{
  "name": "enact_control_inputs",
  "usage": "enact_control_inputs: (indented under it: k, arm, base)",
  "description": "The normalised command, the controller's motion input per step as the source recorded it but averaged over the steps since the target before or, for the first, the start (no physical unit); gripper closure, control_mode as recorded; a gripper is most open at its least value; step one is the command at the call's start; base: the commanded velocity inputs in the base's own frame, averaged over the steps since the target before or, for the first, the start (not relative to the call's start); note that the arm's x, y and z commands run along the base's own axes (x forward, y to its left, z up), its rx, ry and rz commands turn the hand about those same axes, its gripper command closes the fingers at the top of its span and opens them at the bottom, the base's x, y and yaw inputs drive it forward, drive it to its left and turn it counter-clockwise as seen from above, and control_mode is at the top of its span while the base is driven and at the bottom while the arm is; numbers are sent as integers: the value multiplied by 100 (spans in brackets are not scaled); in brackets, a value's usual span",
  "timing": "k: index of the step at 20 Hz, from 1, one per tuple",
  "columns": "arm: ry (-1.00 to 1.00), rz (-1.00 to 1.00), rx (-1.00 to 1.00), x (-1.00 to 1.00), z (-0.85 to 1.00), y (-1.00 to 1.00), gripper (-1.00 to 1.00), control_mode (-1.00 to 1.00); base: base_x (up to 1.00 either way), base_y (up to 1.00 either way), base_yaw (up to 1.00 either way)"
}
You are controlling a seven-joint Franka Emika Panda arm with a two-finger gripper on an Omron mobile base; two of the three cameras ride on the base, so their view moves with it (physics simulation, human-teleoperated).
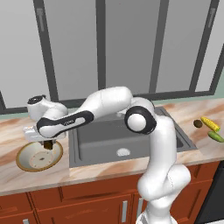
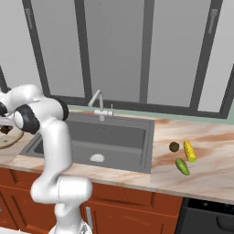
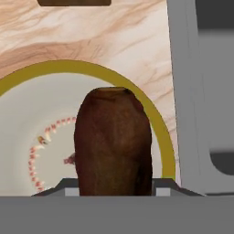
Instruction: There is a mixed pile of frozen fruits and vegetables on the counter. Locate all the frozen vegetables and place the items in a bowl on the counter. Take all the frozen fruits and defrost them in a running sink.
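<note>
Counter (image 1: 100, 168): we see the long marbled worktop running over reddish-brown cabinets, carrying everything below.
Sink (image 1: 109, 142): we find the dark grey basin in the middle of the counter, its round silver drain (image 1: 123, 152) bare and the curved faucet (image 2: 98, 104) behind it.
Arm: we reach left across the sink, our hand hanging above the bowl.
Bowl (image 1: 26, 154): we see it left of the sink on the counter, cream with a tan-gold rim.
Gripper (image 1: 48, 144): our jaws are clenched on the dark brown lump (image 3: 113, 141), held flat just over the bowl's right half.
Corn cob (image 2: 189, 151): we see it lying on the counter, right of the sink.
Green piece (image 2: 182, 166): just in front of the cob, apart from it.
Brown ball (image 2: 174, 146): just left of the cob.
</note>
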Motion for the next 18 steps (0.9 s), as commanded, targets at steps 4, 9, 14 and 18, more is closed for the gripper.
enact_control_inputs:
  k: [4, 9, 14, 18]
  arm:
    - [1, 0, 0, 6, -14, 50, 100, -100]
    - [2, 0, 0, 0, -38, 47, 100, -100]
    - [5, 1, 1, 0, -30, 4, 100, -100]
    - [6, 2, 3, 3, -34, -28, 100, -100]
  base:
    - [0, 0, 0]
    - [0, 0, 0]
    - [0, 0, 0]
    - [0, 0, 0]
